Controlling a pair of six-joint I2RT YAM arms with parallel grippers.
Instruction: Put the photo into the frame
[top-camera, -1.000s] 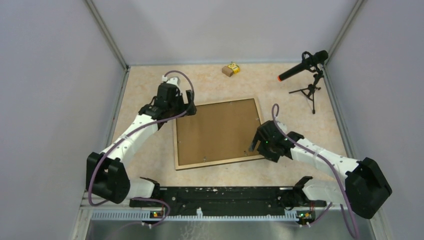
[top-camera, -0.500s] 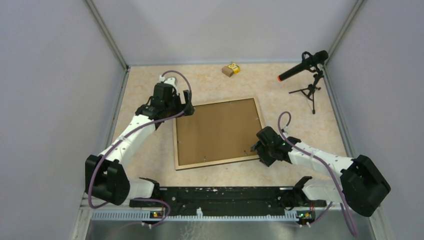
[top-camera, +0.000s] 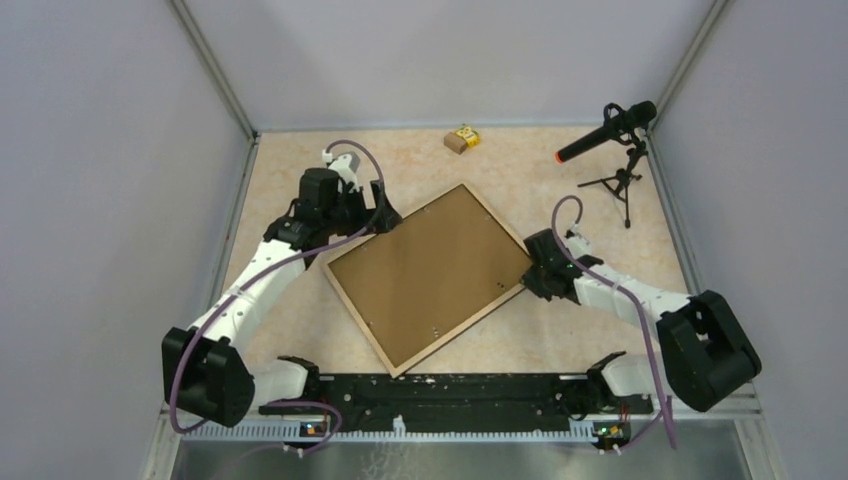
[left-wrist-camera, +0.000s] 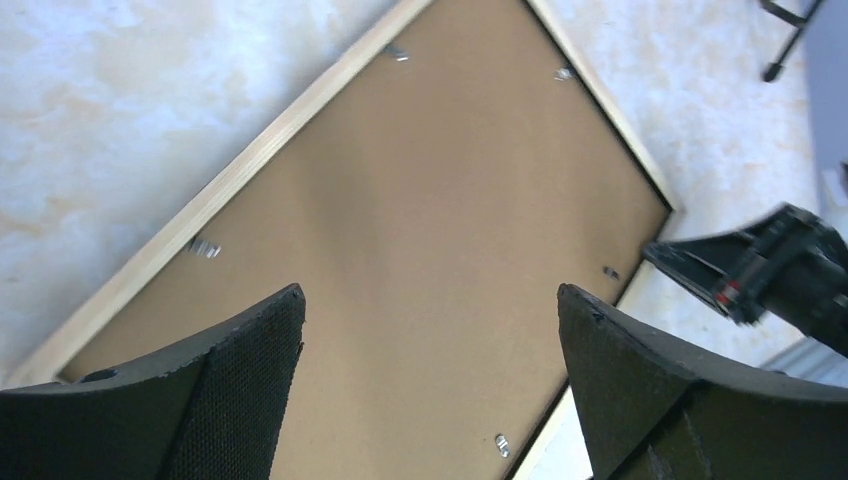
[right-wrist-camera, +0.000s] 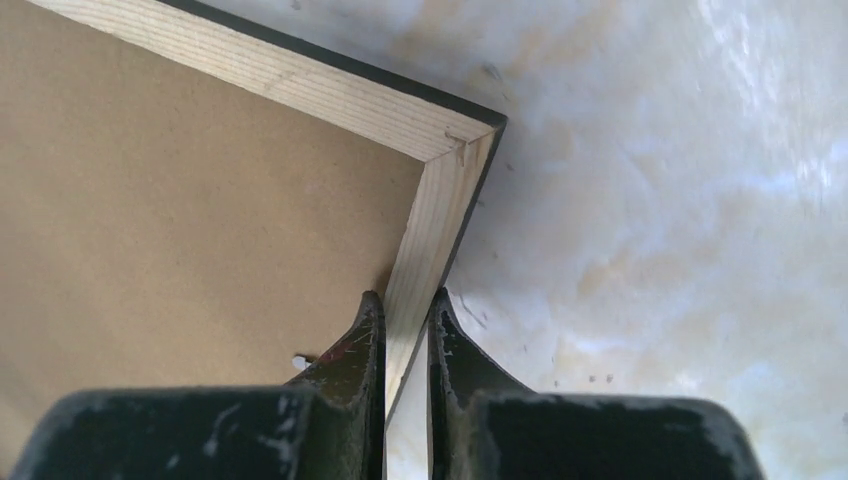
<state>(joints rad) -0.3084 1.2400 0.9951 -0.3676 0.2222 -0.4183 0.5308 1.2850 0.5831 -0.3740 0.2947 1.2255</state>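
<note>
Large thin picture frame (right-wrist-camera: 430, 200), light-wood rim: lies back up and cornerwise at the middle of the beige tabletop (top-camera: 480, 180), plain brown backing board (top-camera: 430, 275) seated in it; I see no photo. Right gripper (right-wrist-camera: 405, 300): jaws pinched on the rim by the 3 o'clock corner. Left gripper (left-wrist-camera: 430, 295): jaws wide apart and empty, at 10 o'clock. I judge the step in hand to be positioning the frame; the next move calls for freeing the small metal clips (left-wrist-camera: 203, 247).

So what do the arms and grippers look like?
Left arm and right arm: white shells, bulky black joints, a purple cable looping along each. Left gripper: broad black fingers with mesh-textured pads. Right gripper: narrow black fingers, flecked white.

Large rectangular picture frame (right-wrist-camera: 300, 85): pale grained-wood rim, black edge. Plain brown backing board (left-wrist-camera: 420, 230): matt, smooth. Beige marbled tabletop (right-wrist-camera: 660, 200): faintly glossy.
</note>
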